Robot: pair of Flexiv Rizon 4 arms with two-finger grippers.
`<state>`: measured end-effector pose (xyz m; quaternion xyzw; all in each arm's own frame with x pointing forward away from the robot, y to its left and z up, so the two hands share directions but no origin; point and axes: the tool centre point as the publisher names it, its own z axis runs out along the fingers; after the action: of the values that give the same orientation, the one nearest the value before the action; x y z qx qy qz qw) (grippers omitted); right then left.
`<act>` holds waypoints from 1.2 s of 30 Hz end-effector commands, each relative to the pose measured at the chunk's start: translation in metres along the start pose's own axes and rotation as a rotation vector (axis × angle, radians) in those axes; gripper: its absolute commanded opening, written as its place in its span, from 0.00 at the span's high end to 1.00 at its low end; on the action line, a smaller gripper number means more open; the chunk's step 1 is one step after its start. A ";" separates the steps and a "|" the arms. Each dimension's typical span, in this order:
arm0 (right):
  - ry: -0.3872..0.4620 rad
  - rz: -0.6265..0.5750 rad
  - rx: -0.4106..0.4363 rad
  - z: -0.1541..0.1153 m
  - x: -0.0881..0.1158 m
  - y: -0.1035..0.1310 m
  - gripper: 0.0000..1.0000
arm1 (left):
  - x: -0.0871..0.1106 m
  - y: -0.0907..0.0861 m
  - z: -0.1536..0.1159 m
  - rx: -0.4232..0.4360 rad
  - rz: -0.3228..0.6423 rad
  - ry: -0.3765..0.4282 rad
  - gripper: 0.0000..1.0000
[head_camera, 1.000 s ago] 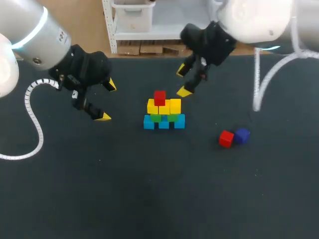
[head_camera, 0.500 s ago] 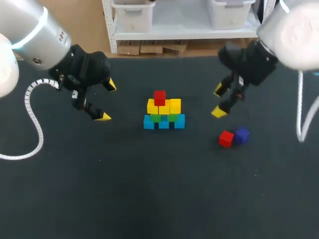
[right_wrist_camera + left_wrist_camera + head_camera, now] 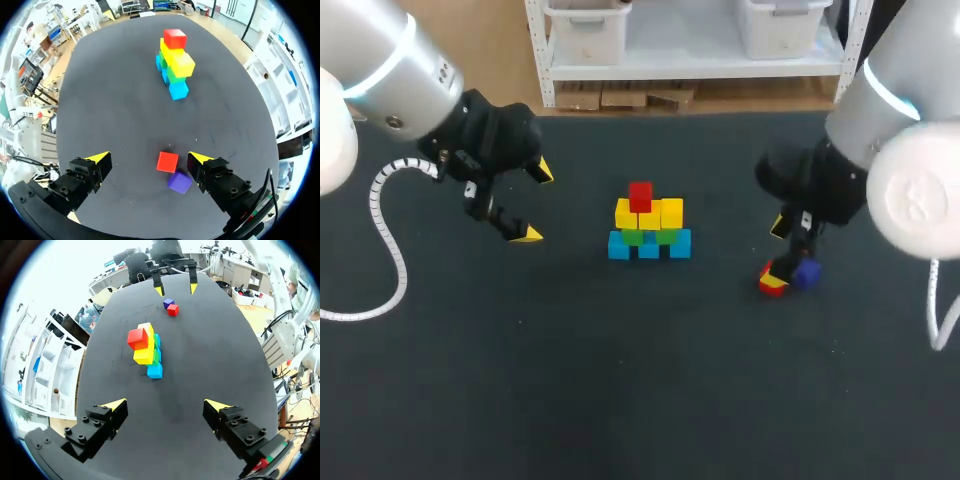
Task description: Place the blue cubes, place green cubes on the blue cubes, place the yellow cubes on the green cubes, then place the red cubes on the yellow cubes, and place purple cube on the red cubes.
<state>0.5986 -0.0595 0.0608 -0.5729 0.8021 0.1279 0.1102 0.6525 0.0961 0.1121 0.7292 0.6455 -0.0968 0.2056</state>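
The lower tiers are built: the blue cubes (image 3: 649, 245) are laid in a row, the green cubes (image 3: 633, 238) are set on them, and the yellow cubes (image 3: 650, 213) are seated above. One red cube (image 3: 640, 195) is already perched on the yellows. By that showing the job is judged well past halfway. What is left is the loose red cube (image 3: 167, 162) and the purple cube (image 3: 179, 182) to cap it all.

The right pincer (image 3: 149, 157) is held wide, nothing gripped. The loose red cube is seen between its fingers, nearer one tip. The purple cube is tucked just beside that same finger (so close to the red one that contact cannot be ruled out). A nudge is judged likely if the fingers are closed carelessly.

Ahead of the right pincer, bare table (image 3: 620, 380) is offered up to the stack. The left pincer (image 3: 165, 404) is also spread wide and empty, the stack well ahead of it.
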 end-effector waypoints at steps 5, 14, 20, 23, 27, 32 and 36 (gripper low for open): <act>0.021 0.004 0.089 0.004 0.019 0.001 0.00 | 0.001 0.000 0.000 0.000 0.004 -0.004 0.00; 0.031 -0.014 0.051 0.025 0.022 -0.002 0.00 | 0.001 0.000 0.000 0.000 0.004 -0.004 0.00; 0.043 -0.024 0.035 0.040 0.021 -0.003 0.00 | 0.001 0.000 0.000 0.000 0.004 -0.004 0.00; 0.053 -0.024 0.030 0.045 0.023 -0.006 0.00 | 0.001 0.000 0.000 0.000 0.004 -0.004 0.00; 0.065 -0.019 0.019 0.051 0.026 -0.007 0.00 | 0.001 0.000 0.000 0.000 0.004 -0.004 0.00; 0.078 -0.016 0.014 0.053 0.028 -0.007 0.00 | 0.001 0.000 0.000 0.000 0.004 -0.004 0.00; 0.087 -0.010 0.007 0.053 0.031 -0.004 0.00 | 0.001 0.000 0.000 0.000 0.004 -0.004 0.00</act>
<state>0.5942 -0.0707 -0.0007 -0.5820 0.8032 0.0995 0.0792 0.6525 0.0961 0.1121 0.7292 0.6455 -0.0968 0.2057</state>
